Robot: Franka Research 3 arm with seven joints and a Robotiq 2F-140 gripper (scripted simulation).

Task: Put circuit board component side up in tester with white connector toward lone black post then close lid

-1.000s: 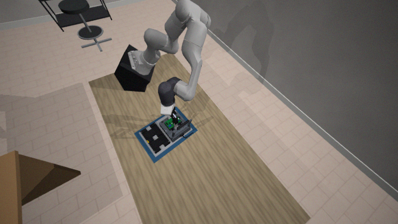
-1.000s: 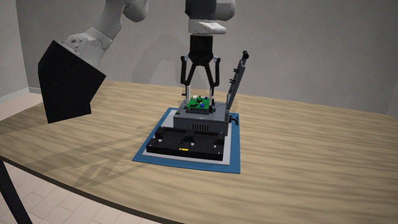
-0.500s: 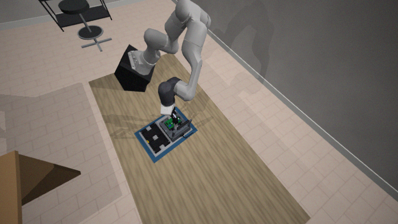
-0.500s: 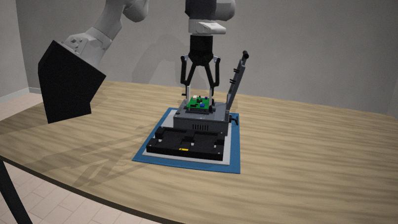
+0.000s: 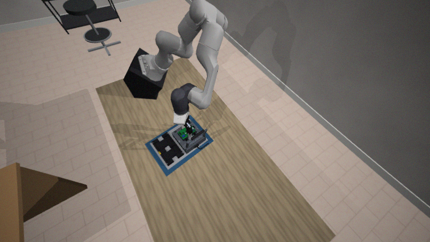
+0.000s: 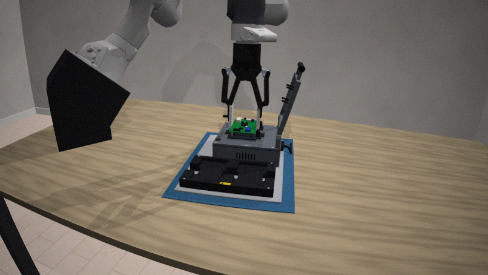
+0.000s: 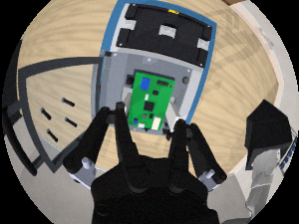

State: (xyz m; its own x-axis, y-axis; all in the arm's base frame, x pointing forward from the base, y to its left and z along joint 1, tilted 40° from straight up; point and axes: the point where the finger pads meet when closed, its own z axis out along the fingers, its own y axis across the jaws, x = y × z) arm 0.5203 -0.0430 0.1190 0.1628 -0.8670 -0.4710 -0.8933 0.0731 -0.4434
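Tester [image 5: 180, 143] [image 6: 223, 140] [image 7: 113, 74]: one, grey, beside the tray [image 5: 173, 155] [image 6: 208, 186] [image 7: 149, 19].
Circuit board [image 5: 182, 133] [image 6: 243, 125] [image 7: 150, 103]: one, green, component side up, over the tester's black nest; seating on the pins unclear.
White connector [image 6: 238, 119] [image 7: 156, 122]: at the board end farther from the tray.
Robotiq gripper [image 5: 189, 129] [image 6: 244, 119] [image 7: 149, 103]: above the tester, fingers grasping the board by opposite edges.
Lid [image 6: 289, 102] [image 7: 60, 64]: raised at the tester's side.

A workshop-like room, shown by the stool [image 5: 79, 7] and tester [image 5: 180, 143] [image 6: 246, 150] [image 7: 116, 66].
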